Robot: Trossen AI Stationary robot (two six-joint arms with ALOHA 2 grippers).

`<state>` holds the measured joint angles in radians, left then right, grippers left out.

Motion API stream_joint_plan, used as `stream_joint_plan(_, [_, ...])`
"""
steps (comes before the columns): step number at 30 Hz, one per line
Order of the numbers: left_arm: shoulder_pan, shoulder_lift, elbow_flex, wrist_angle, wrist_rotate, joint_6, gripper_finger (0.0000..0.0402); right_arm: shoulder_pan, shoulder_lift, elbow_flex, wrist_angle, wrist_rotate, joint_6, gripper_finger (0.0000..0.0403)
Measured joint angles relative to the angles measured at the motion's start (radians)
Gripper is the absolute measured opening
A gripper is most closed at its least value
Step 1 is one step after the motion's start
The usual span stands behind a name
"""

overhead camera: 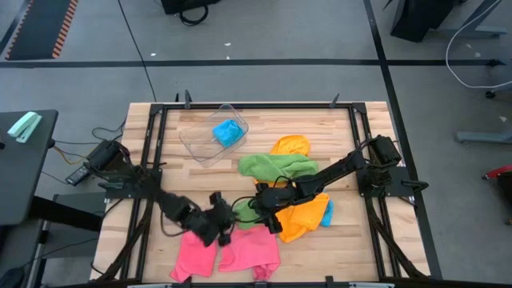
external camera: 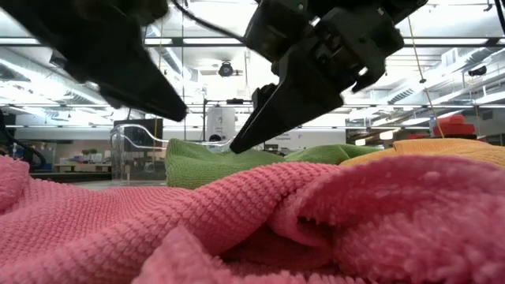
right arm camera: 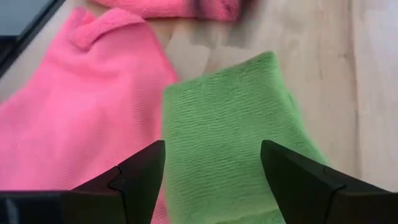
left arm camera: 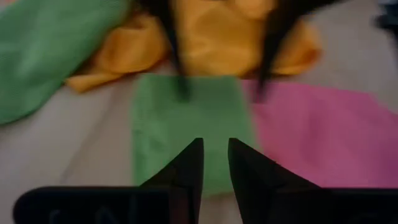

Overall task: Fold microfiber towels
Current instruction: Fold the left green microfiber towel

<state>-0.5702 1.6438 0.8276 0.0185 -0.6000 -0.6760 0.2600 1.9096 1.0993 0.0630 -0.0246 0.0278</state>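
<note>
Left gripper (overhead camera: 225,226): fingers narrowly parted, small gap between tips, nothing pinched; hovers at near edge of folded green towel (left arm camera: 189,127). Right gripper (overhead camera: 266,210): jaws spread wide, empty, poised over same green towel from opposite side, straddling it. Folded green towel flat on table (overhead camera: 344,172), pink towel (right arm camera: 74,118) touching one side. Second pink towel (overhead camera: 194,254) beside first, on near side of green one. Orange towel (left arm camera: 211,37) just beyond folded green towel. Larger green towel (overhead camera: 276,166) farther back, crumpled. Blue towel (overhead camera: 229,132) in clear tub (overhead camera: 196,144), well apart.

Clear plastic tub (overhead camera: 200,140) on wooden table (overhead camera: 352,248)
</note>
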Motion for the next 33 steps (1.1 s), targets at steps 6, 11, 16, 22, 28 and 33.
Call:
stream_joint_plan(6, [0.159,0.013,-0.001,-0.031,0.255,0.007,0.0127,0.008,-0.059,0.0,-0.104,0.024,0.01,0.0273])
stream_joint_plan(11, [0.231,0.013,-0.001,-0.03,0.332,0.057,0.0169,0.045,-0.095,0.0,-0.122,0.03,-0.004,0.0273])
stream_joint_plan(16, [0.278,0.013,-0.001,-0.038,0.388,0.086,0.0201,0.076,-0.075,-0.001,-0.117,0.05,-0.018,0.0273])
stream_joint_plan(22, [0.351,0.036,0.0,-0.032,0.539,0.085,0.0217,0.093,-0.072,-0.021,-0.097,0.08,-0.002,0.0273])
stream_joint_plan(28, [0.408,0.09,-0.001,-0.029,0.704,0.078,0.0218,0.142,-0.072,-0.022,-0.09,0.082,0.022,0.0273])
stream_joint_plan(33, [0.417,0.084,-0.001,0.0,0.742,0.117,0.0219,0.196,-0.072,-0.022,-0.1,0.133,0.015,0.0273])
